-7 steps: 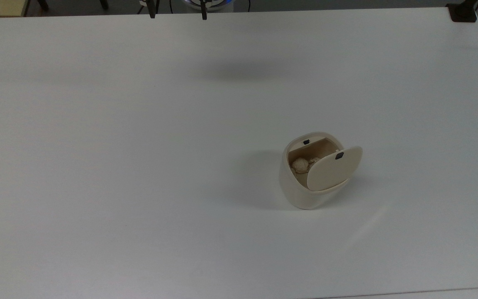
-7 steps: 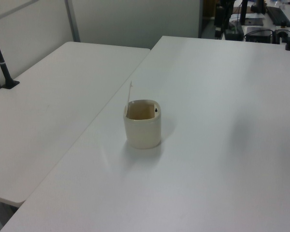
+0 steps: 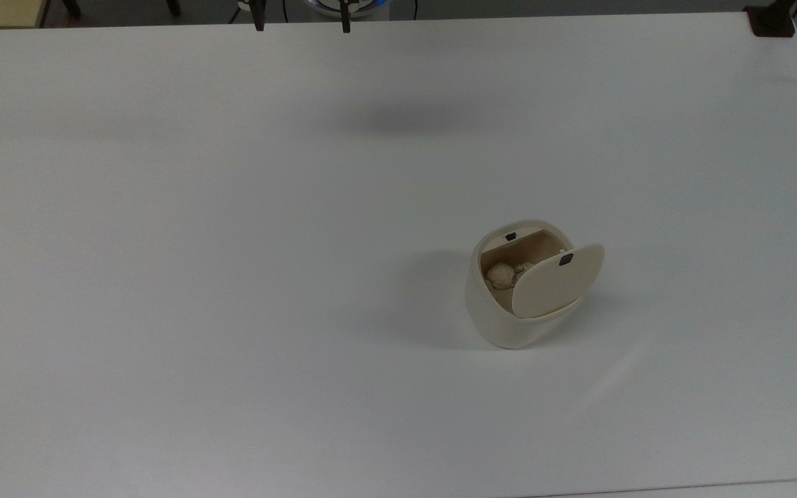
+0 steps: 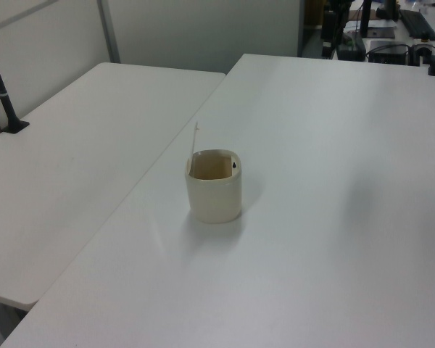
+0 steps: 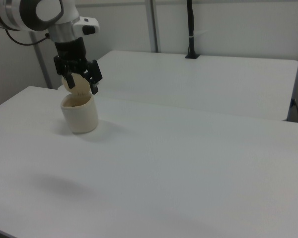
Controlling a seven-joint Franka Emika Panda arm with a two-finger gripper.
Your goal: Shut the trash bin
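The trash bin [image 3: 509, 304] stands right of centre in the top view on the white table [image 3: 232, 277], its lid [image 3: 556, 280] raised upright and crumpled paper [image 3: 501, 275] inside. In the right view's upper left, the gripper [image 5: 81, 82] hangs with fingers spread apart, gripping nothing

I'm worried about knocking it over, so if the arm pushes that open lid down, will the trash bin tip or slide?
The trash bin looks like light plastic holding just crumpled paper, so it may slide. Its lid stands upright on a hinge; it probably swings easily. Pushing downward rather than sideways should limit tipping.
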